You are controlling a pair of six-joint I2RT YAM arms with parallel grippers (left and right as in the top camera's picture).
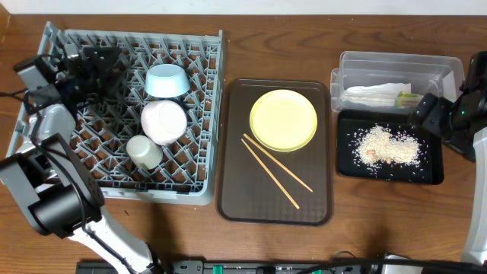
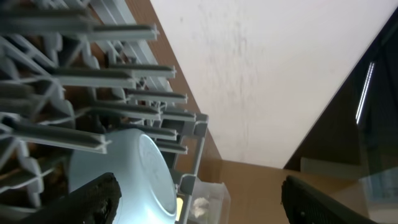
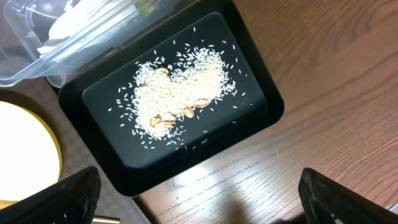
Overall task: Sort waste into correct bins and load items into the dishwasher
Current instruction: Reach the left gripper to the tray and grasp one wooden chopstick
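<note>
Setting: we classify this as a robotics lab bench, staged as a kitchen clean-up station.
Surface: one wood-grain table (image 1: 365, 237) carries everything.
Equipment: we note a left arm (image 1: 53, 202) and a right arm (image 1: 460, 114) at the table's sides.
Props: a grey dish rack (image 1: 202, 144) stands in for a dishwasher; a clear tub (image 1: 441, 72) and a black tray (image 1: 435, 173) stand in for bins.
Background: the left wrist view shows a plain white wall (image 2: 249, 74).

A dark-brown serving tray (image 1: 236, 190) lies on the wooden table (image 1: 304, 247)

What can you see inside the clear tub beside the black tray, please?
The clear tub holds a crumpled white napkin and part of a green-and-yellow wrapper. The right arm hides part of its right end.
</note>
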